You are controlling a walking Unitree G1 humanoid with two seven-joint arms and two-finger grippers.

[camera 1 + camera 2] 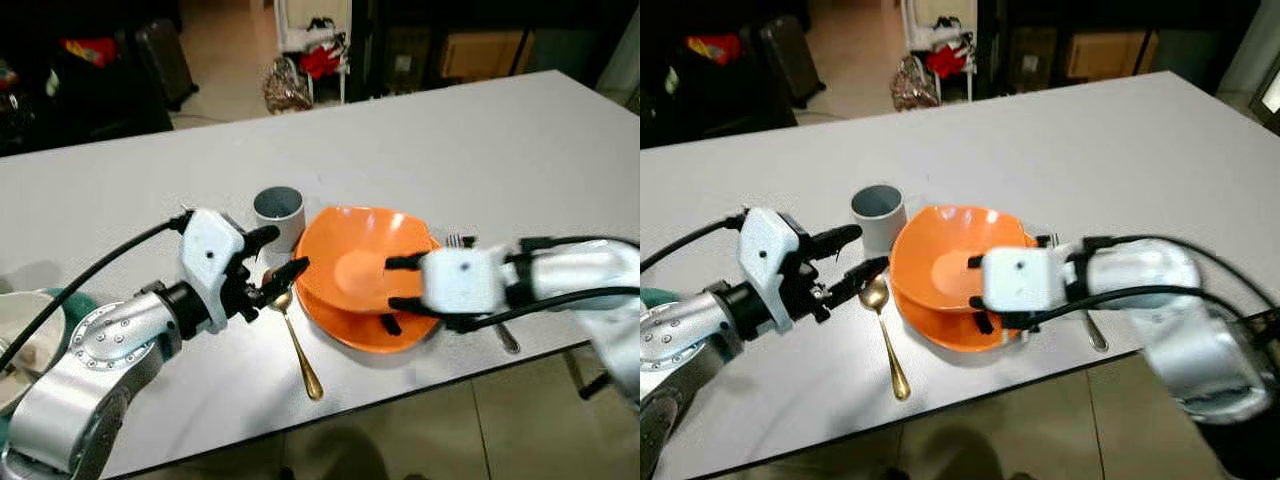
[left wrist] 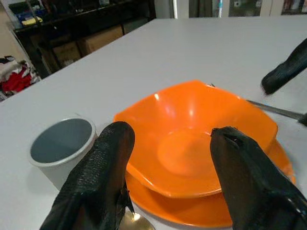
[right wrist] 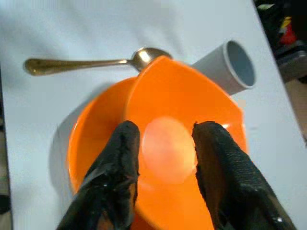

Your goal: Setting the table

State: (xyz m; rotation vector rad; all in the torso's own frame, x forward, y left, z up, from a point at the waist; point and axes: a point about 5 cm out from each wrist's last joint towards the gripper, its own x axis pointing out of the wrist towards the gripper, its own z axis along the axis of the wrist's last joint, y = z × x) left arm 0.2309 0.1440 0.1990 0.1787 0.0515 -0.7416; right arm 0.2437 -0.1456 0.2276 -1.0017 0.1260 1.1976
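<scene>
An orange bowl sits on an orange plate near the white desk edge. Right gripper, fingers spread, hovers over the bowl. Left gripper, fingers spread, hangs above the gold spoon, beside a grey cup.

The bowl is bright orange, and the plate under it is orange too. Beside the bowl, the cup is grey and the spoon is shiny gold. The fork is silver. The desk is plain white. Both grippers have black fingers.
</scene>
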